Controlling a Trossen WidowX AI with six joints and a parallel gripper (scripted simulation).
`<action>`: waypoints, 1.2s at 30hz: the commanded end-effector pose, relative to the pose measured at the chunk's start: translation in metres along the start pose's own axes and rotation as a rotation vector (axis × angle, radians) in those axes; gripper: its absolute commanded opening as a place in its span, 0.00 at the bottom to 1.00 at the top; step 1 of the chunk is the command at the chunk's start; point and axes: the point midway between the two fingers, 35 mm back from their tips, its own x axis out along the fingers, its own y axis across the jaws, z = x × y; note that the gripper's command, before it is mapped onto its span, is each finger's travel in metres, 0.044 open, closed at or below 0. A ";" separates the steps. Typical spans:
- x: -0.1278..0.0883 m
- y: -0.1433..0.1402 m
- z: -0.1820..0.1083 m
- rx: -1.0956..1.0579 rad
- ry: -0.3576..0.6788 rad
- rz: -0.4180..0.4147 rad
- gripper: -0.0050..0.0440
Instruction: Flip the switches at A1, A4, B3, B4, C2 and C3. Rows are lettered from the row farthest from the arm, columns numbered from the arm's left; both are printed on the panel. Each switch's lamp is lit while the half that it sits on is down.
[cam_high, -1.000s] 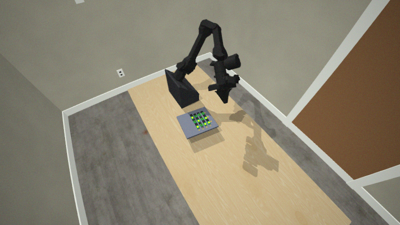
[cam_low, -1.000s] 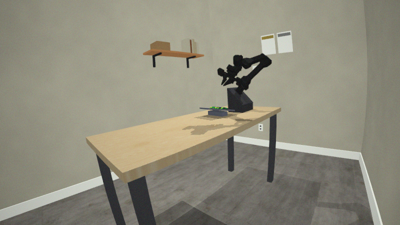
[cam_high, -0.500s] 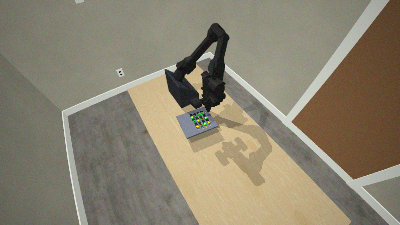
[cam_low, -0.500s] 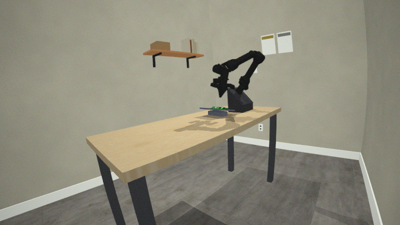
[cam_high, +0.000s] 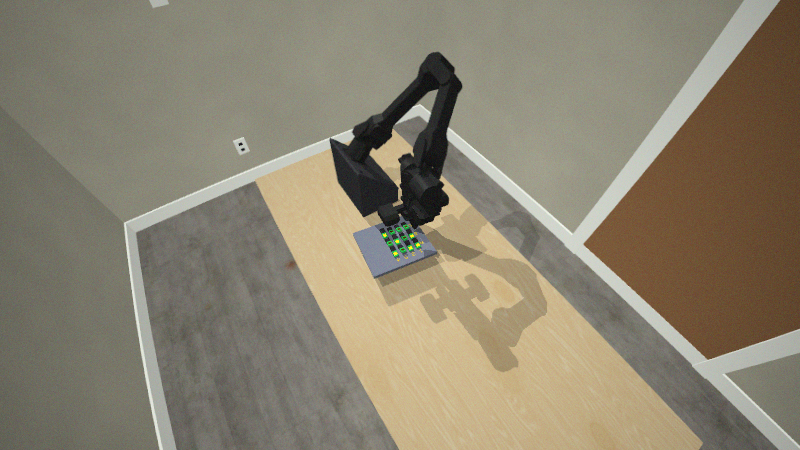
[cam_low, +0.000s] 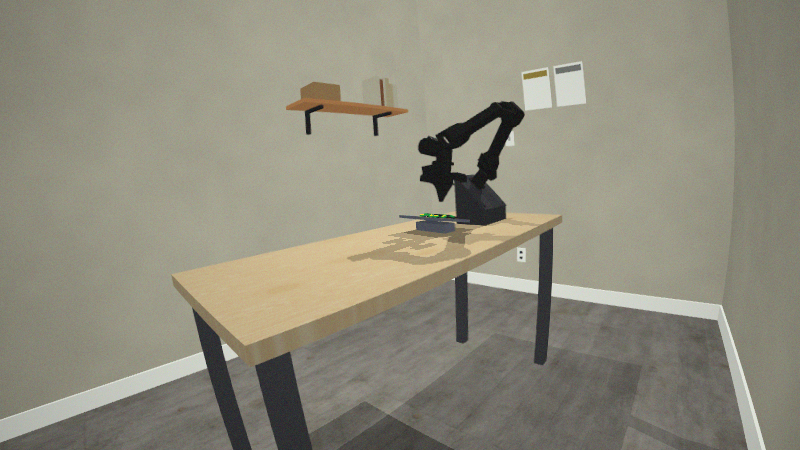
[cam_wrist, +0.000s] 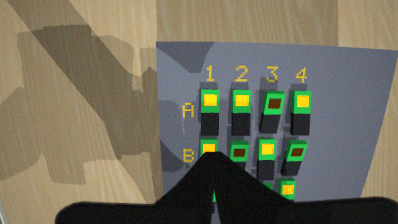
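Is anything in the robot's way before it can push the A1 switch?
Nothing visible is. In the wrist view the shut gripper holds nothing and hangs over the panel near B1. A1 sits just beyond, uncovered. The exterior view shows open air between fingertips and panel.

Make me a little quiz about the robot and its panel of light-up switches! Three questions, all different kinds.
1. True or false: the gripper is wide open.
2. In row A of the switch panel, which column's lamp is dark? a) 1 b) 2 c) 3 d) 4
3. Fill in: in the wrist view, the jaws' tip covers part of the switch at B1, in row ___.

Key
1. False: the jaws are shut together, holding nothing.
2. c: the lamp at A3 is dark brown, while A1, A2 and A4 glow yellow.
3. B
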 end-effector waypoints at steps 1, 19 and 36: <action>0.019 -0.001 -0.004 0.014 -0.005 0.002 0.08; 0.035 -0.001 -0.004 0.014 -0.006 -0.001 0.00; 0.042 0.001 -0.002 0.008 -0.016 0.001 0.00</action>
